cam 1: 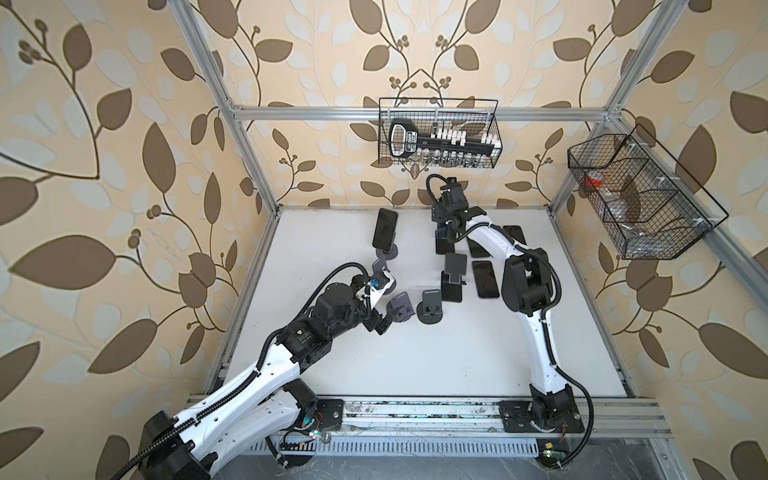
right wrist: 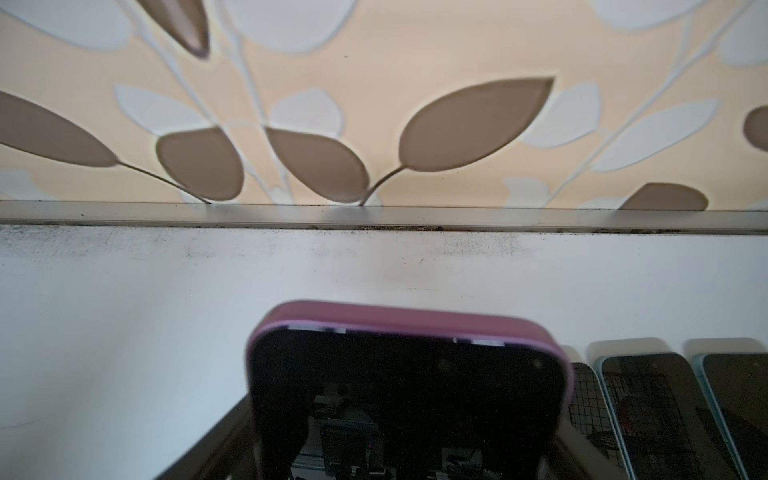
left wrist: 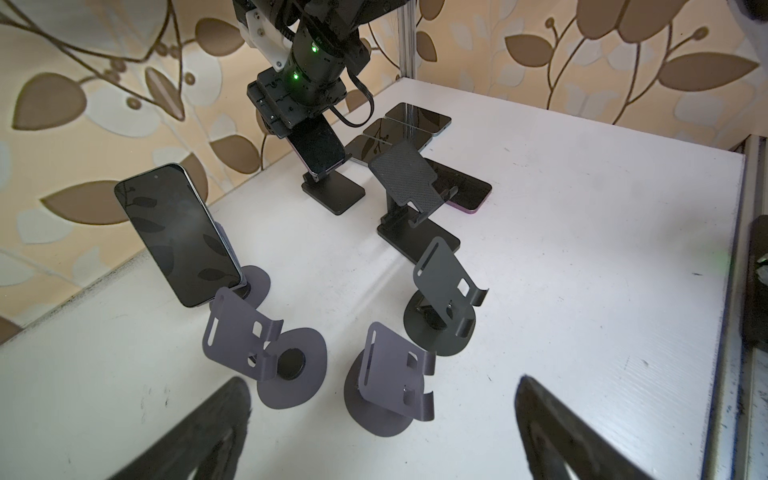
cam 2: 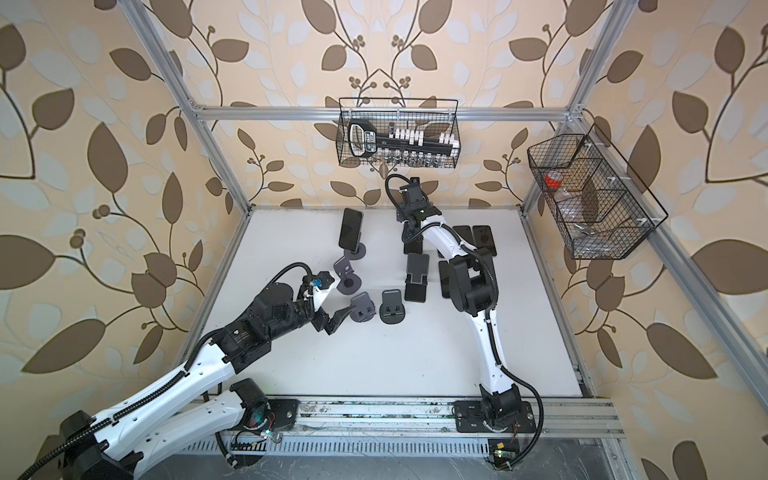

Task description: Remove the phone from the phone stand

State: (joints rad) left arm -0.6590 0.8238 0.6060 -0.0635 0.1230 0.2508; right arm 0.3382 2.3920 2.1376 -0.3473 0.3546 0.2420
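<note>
Jaws of the left gripper (left wrist: 380,382) stand wide apart and empty, hovering just before a bare purple stand (left wrist: 390,361) on the white table (left wrist: 582,257). Beyond it are more bare stands, and on the left a dark phone (left wrist: 178,232) leans on another purple one. Farther back, the pink phone (right wrist: 407,395) sits tilted on a black stand (left wrist: 336,193), its top edge under the right gripper (left wrist: 291,124). Whether those jaws clamp it I cannot tell. Beside it, flat phones (left wrist: 415,120) lie near the back wall.
</note>
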